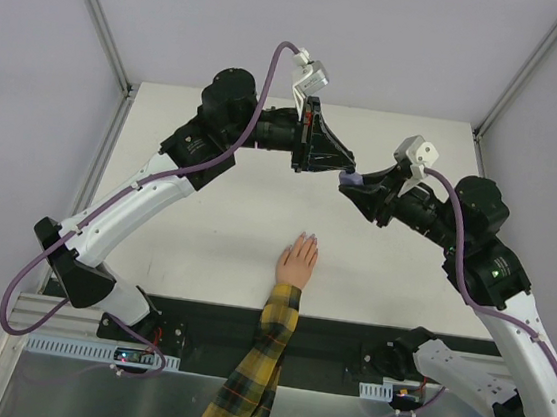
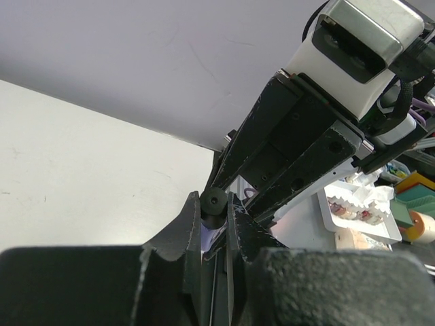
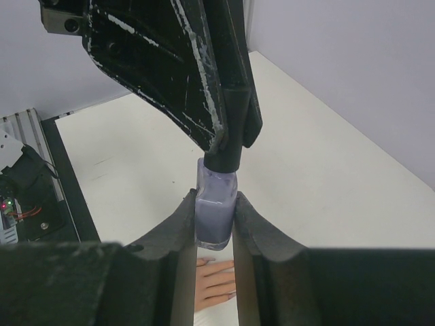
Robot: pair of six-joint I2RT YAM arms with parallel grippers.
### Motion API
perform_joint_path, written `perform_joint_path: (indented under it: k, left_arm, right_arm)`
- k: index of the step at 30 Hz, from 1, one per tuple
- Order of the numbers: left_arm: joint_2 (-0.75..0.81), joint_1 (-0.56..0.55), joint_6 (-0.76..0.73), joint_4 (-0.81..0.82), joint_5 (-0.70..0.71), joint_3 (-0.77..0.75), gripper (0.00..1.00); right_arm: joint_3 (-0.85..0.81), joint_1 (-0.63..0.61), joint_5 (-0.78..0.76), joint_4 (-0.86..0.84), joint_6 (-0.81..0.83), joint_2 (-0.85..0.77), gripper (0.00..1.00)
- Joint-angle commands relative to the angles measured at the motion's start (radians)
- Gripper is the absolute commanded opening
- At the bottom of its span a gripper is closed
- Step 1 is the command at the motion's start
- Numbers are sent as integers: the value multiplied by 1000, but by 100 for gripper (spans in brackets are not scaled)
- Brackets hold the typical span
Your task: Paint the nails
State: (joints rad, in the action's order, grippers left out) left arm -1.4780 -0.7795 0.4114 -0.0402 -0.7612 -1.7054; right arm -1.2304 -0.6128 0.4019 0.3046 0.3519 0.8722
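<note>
Right up against your right wrist lens, the right gripper (image 3: 215, 216) has both fingers pressed flat against the purple bottle (image 3: 216, 195). It clamps the glass body from either side with no gap showing. The bottle stands roughly upright in that grip. Coming down onto it from above is your left gripper (image 3: 228, 139), with its scuffed black fingers narrowed almost together on the black cap (image 3: 224, 160). The cap sits on the neck of the bottle, and you can see no gap between them. The left wrist view agrees: the round end of the cap is pinched between the two fingertips, with a sliver of pale purple glass just beneath it.

From the top camera, your two arms meet nose to nose in the air over the far half of the counter (image 1: 203, 250), with the bottle between them. Near of that meeting point and a little to the left, the hand (image 1: 296, 261) lies palm down on the counter. Its fingers point to the far side, and the yellow-and-dark plaid sleeve (image 1: 261, 358) runs back over the near edge. The nails (image 1: 304, 239) are at those fingertips, well apart from both grippers and pale pink in colour.
</note>
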Motion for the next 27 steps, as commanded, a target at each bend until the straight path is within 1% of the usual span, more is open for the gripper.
perform_joint_path:
  k: [1, 4, 6, 10, 12, 13, 18, 19, 21, 22, 25, 27]
  left_arm:
    - [8, -18, 9, 14, -95, -46, 0]
    - [12, -18, 12, 14, -122, -48, 0]
    - [15, -18, 10, 13, -139, -48, 0]
    - [21, -18, 7, 14, -168, -46, 0]
    - [25, -18, 6, 14, -178, -45, 0]
    - [27, -17, 4, 14, -181, -42, 0]
    - [42, -12, -2, 14, -179, -31, 0]
    - [45, -7, -2, 13, -164, -27, 0]
    - [59, 9, -3, 4, -136, -11, 0]
    - [62, 14, -5, -3, -121, -7, 0]
    - [87, 37, -29, -42, -18, 18, 0]
    - [111, 42, -80, -78, 107, 52, 0]
  right_arm:
    - [-18, -5, -20, -22, 7, -6, 19]
    - [-18, -4, -23, -22, 7, -3, 26]
    - [-21, -5, -25, -21, 7, 1, 27]
    - [-24, -4, -25, -21, 6, 4, 38]
    - [-24, -4, -25, -19, 4, 5, 41]
    - [-26, -4, -25, -21, 4, 7, 46]
    - [-29, -5, -34, -7, -1, 17, 60]
    - [-30, -4, -35, -2, 1, 19, 67]
    - [-26, -4, -35, 13, 4, 17, 73]
    - [-23, -4, -35, 17, 5, 11, 79]
    - [2, -4, -40, 33, 9, -12, 87]
    - [29, -4, -47, 47, 10, -28, 90]
